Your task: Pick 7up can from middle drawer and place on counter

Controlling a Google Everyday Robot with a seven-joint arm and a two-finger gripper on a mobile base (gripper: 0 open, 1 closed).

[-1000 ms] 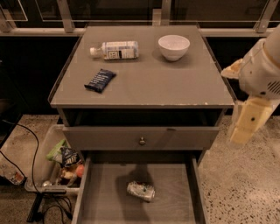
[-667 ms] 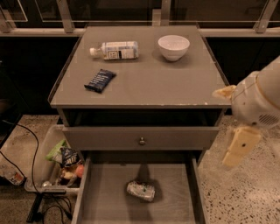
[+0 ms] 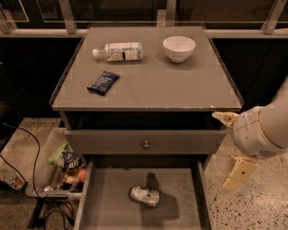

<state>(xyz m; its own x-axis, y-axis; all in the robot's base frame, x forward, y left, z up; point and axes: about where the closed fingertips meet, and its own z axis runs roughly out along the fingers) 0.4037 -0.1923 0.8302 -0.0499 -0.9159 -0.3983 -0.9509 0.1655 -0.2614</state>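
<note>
You had a speckled floor [image 3: 254, 209], dark windows [image 3: 112, 9] behind, a cluttered bin [image 3: 42, 168] and a cable [image 3: 28, 140] at left; the gripper [image 3: 237, 174] hung low right.

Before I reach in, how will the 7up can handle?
On its side in the middle drawer, the 7up can may roll if nudged. It looks dented: probably light, crushable. The hand hangs outside, to the drawer's right.
</note>
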